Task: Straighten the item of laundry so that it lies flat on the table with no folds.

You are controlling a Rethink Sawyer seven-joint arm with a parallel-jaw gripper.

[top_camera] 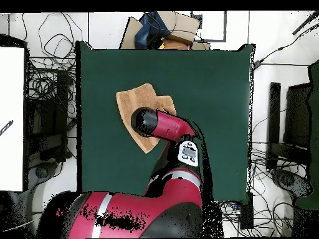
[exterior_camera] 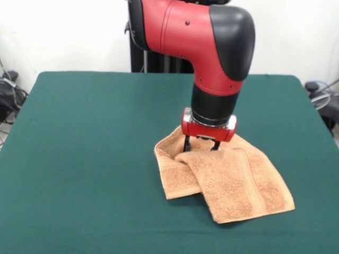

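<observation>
Tool [exterior_camera: 201,145] down on folded towel [exterior_camera: 233,185], grip state unclear. Unfolding step; next, drag flap toward 5 o'clock across worktop [exterior_camera: 79,159].

This is a robotics lab or test room; a red and black robot arm [exterior_camera: 212,58] stands at a dark green felt-covered table [exterior_camera: 79,159] set up as a bare work surface; behind it rises a plain white wall [exterior_camera: 63,32]; tangles of black cables [top_camera: 50,81] lie on the pale floor along both sides of the table; dark equipment boxes [top_camera: 293,124] stand to one side; a cardboard box [top_camera: 177,28] sits beyond the table's far edge; a white board or panel [top_camera: 12,118] lies at the other side.
</observation>
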